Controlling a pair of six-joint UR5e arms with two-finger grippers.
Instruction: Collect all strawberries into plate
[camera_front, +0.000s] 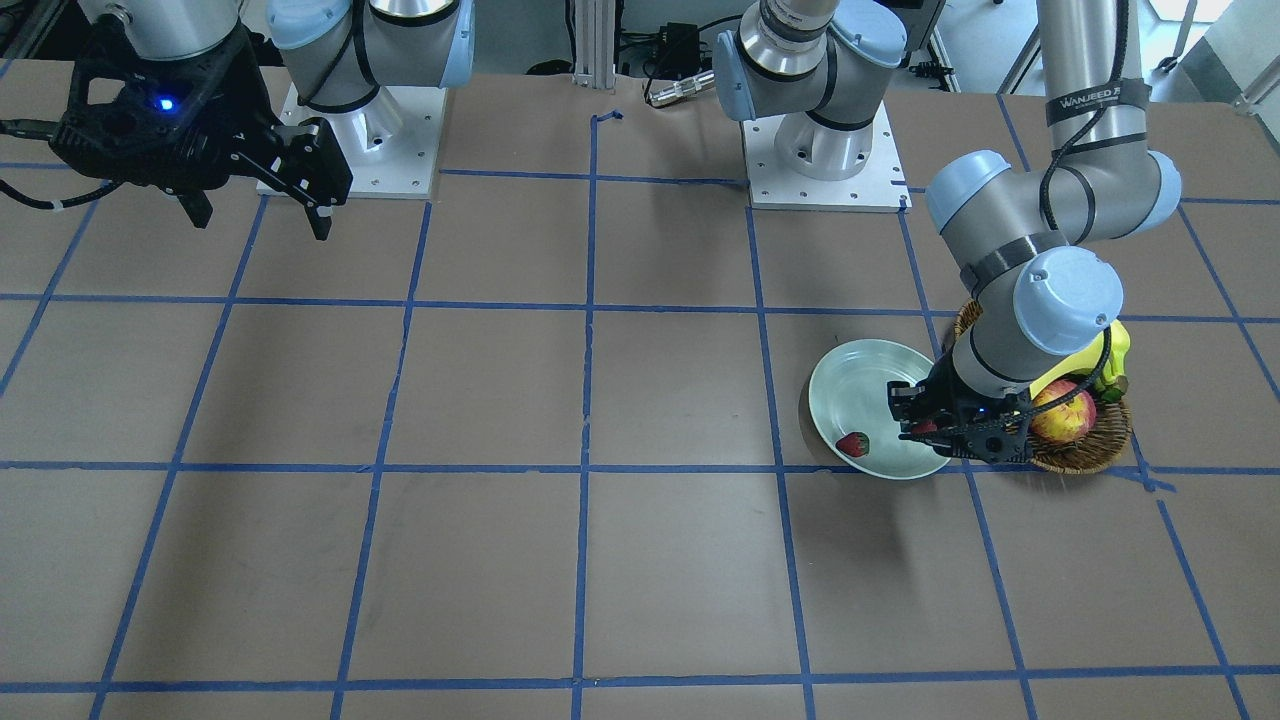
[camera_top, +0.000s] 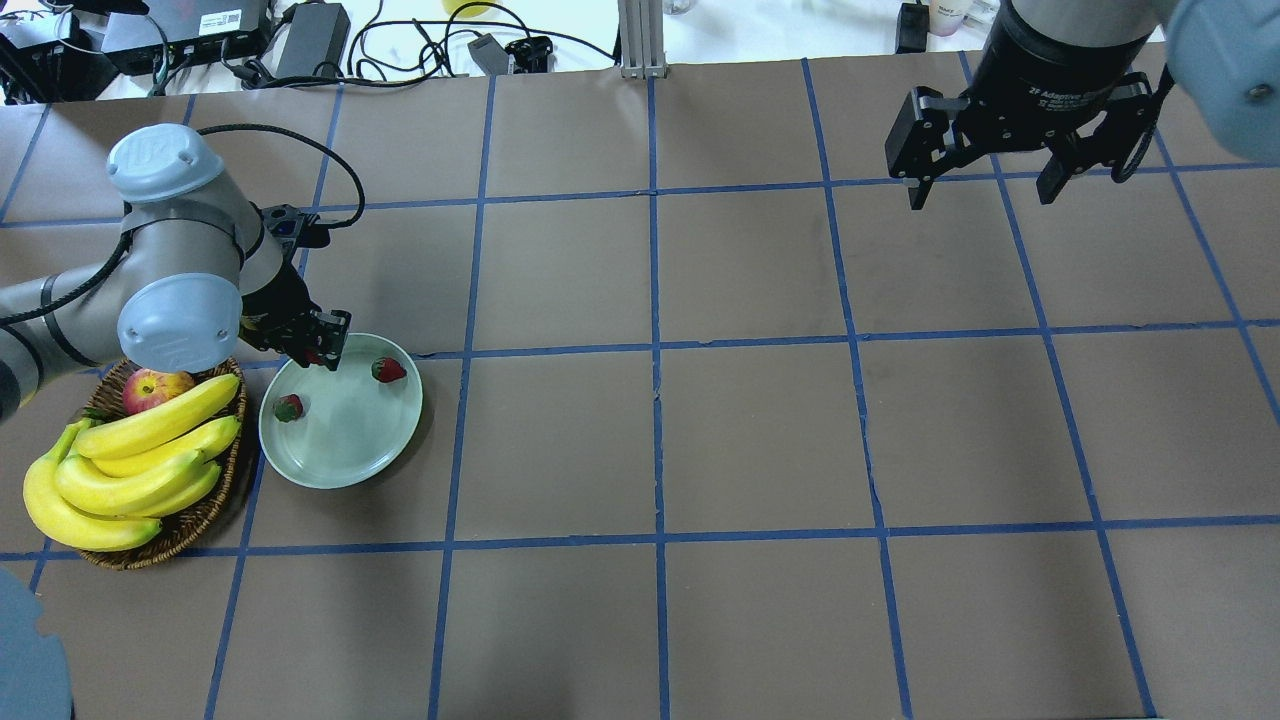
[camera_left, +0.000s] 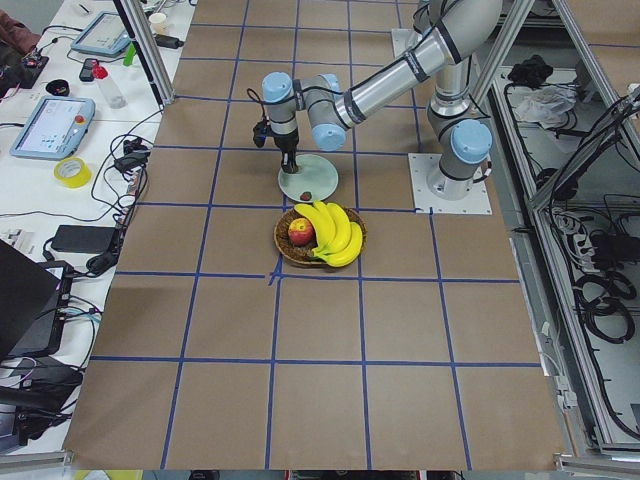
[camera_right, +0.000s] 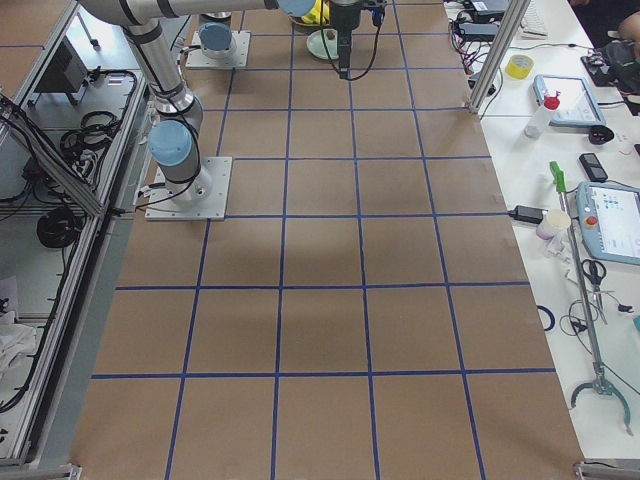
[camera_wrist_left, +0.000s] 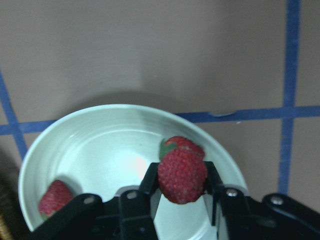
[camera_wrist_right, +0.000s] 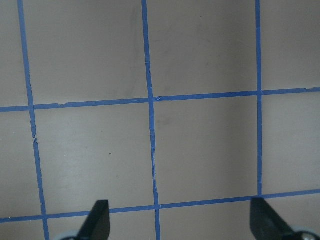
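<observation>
Left gripper clamped one strawberry over the plate, half hiding a second strawberry. A third strawberry lay at the basket-side rim. Right gripper, fingers spread wide, hung well apart.

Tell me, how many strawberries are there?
3. One strawberry and another lie in the plate; the third is held by the left hand above it. None visible elsewhere.

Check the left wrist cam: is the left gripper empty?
No, the left gripper is shut on a strawberry, held over the plate.
</observation>
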